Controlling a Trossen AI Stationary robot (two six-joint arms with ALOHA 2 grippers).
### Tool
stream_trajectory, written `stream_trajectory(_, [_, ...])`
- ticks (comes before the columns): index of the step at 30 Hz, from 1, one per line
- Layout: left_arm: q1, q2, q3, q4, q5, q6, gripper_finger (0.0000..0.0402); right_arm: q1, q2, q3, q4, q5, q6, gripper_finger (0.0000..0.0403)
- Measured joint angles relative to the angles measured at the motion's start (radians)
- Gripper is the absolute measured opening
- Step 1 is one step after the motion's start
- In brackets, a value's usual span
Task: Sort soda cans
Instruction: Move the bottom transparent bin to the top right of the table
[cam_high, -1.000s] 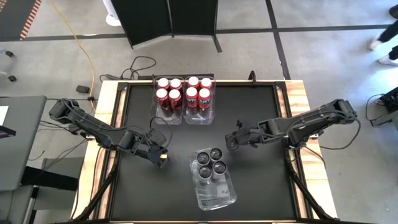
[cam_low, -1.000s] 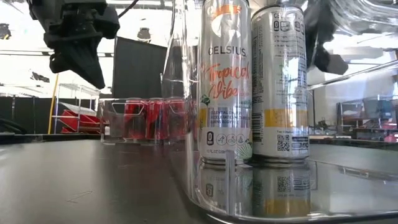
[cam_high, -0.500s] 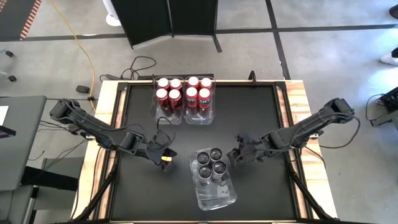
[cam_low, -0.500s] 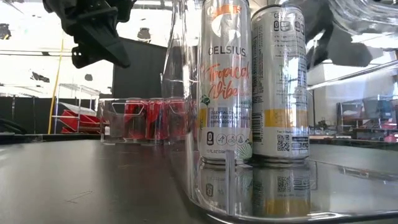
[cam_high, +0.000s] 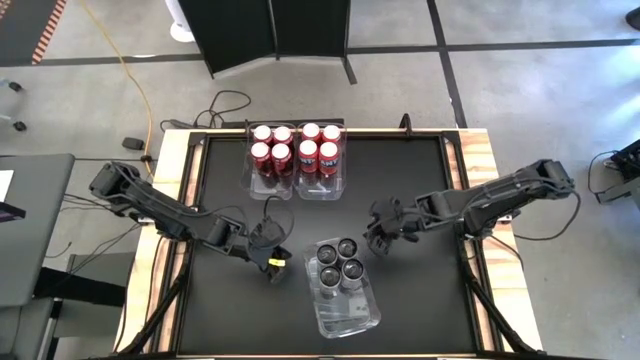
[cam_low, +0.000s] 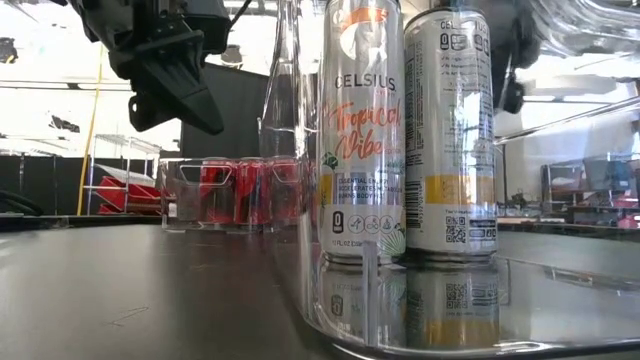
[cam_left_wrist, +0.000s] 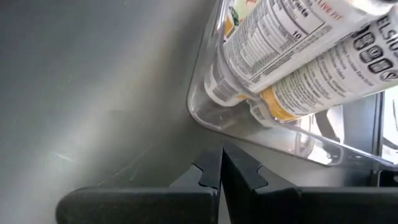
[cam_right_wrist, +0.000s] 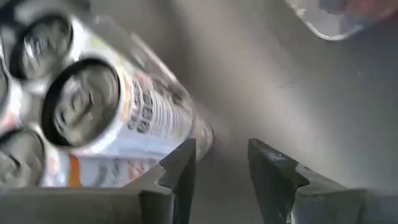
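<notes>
Several red soda cans (cam_high: 297, 148) stand upright in two clear bins (cam_high: 320, 192) at the table's far middle. Several silver soda cans (cam_high: 339, 264) stand upright in the far end of a clear bin (cam_high: 350, 315) nearer the front; the low view shows them close up (cam_low: 365, 130). My left gripper (cam_high: 272, 265) is shut and empty, slanting down just left of that bin, whose corner (cam_left_wrist: 208, 121) lies ahead of it (cam_left_wrist: 221, 168). My right gripper (cam_high: 375, 240) hovers open and empty just right of the silver cans (cam_right_wrist: 93, 106), with nothing between its fingers (cam_right_wrist: 221, 162).
Bare black tabletop (cam_high: 230, 320) lies to the left and right of the near bin. The table has a raised dark frame and wooden side edges (cam_high: 170, 200). Cables (cam_high: 230, 105) trail off the far edge.
My left gripper has gone toward the table's right and near edge, closing in on the bin of silver cans, and has turned a little; it stays shut. My right gripper has rolled about its own axis while staying beside the silver cans.
</notes>
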Motion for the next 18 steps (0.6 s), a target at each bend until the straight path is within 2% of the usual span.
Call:
stream_trajectory(3, [0.000,-0.012,0.000,0.001,-0.015,0.005,0.0007,-0.046,-0.001,0.000,-0.008,-0.079,-0.159,0.0154])
stream_trajectory(7, [0.001,-0.013,0.000,0.008,-0.033,0.007,0.0033,-0.096,0.009,0.000,0.001,-0.160,-0.328,0.0138])
stream_trajectory(14, [0.001,-0.013,0.000,0.044,-0.040,0.008,0.0102,-0.112,0.007,0.000,0.080,-0.198,-0.500,0.0136])
stream_trajectory(18, [0.001,-0.004,0.000,0.050,-0.033,0.026,0.0127,-0.109,0.025,-0.003,0.058,-0.206,-0.501,0.0138])
